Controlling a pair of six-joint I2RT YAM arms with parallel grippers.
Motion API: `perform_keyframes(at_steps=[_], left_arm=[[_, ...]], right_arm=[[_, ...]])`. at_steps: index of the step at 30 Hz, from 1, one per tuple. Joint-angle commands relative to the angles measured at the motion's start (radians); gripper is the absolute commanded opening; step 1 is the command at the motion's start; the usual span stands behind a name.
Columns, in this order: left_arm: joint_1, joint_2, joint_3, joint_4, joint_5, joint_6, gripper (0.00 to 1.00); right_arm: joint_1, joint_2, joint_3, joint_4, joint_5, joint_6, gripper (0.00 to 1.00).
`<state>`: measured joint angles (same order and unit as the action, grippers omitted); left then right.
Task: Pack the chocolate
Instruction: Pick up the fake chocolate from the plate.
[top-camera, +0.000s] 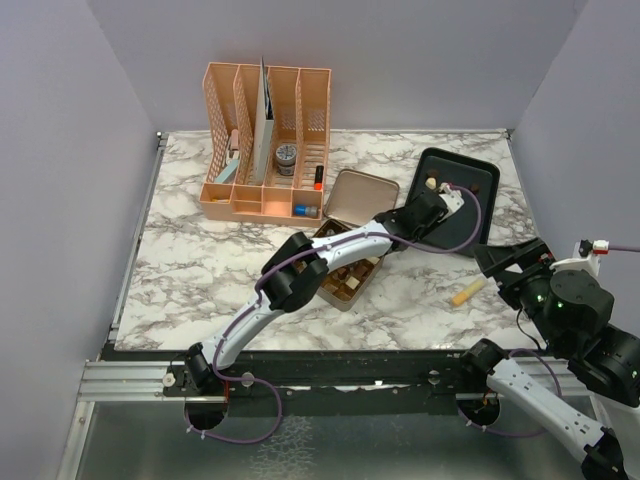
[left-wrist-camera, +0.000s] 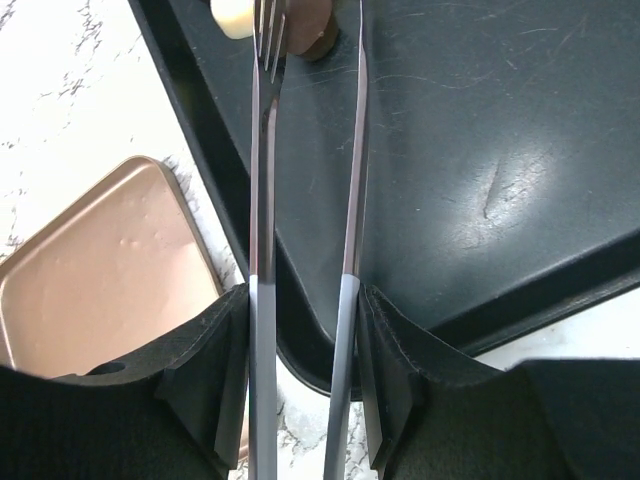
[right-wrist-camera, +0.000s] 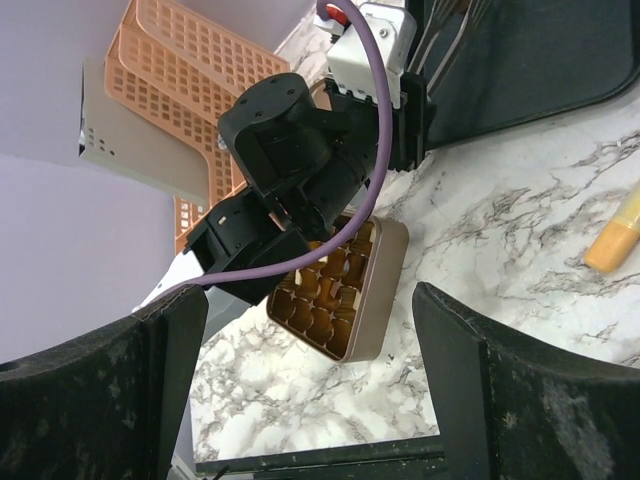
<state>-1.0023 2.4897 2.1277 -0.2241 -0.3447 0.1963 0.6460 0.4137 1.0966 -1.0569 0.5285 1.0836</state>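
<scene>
- The left hand (left-wrist-camera: 305, 325) is pinching a pair of metal tongs (left-wrist-camera: 262, 150), one finger pressed against each arm, so that the arms run nearly parallel with a narrow gap between them.
- The tong tips reach over the black tray (left-wrist-camera: 480, 150), where a brown chocolate piece (left-wrist-camera: 312, 38) sits between or just under them; the wrist view cuts it off, so I cannot tell whether they touch it.
- A cream-white chocolate piece (left-wrist-camera: 233, 17) lies just beside it on the tray.
- The arm stretches across the open gold tin (top-camera: 350, 278), whose gridded compartments look partly filled with brown pieces.
- The tin's lid (top-camera: 360, 195) lies beside the tray's left edge.
- The right hand (top-camera: 497, 262) hovers with its fingers spread wide above the marble table (top-camera: 200, 260), near the tray's near corner.
- A small yellow stick (top-camera: 467, 292) lies on the table close by.
- A peach desk organizer (top-camera: 265, 140) stands at the back.
</scene>
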Motion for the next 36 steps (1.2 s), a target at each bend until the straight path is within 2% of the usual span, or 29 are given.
perform_keyframes(at_steps=[1,20,36], left_arm=[[0.007,-0.065,-0.006,0.043,-0.063,-0.017,0.47],[0.012,0.013,0.027,0.052,-0.04,-0.015,0.5],[0.019,0.031,0.045,0.03,0.013,-0.054,0.45]], right_arm=[[-0.003,-0.016,0.008,-0.029,0.019,0.007,0.88],[-0.003,-0.002,0.027,-0.031,0.029,0.004,0.88],[-0.003,0.007,0.021,-0.026,0.024,0.006,0.87]])
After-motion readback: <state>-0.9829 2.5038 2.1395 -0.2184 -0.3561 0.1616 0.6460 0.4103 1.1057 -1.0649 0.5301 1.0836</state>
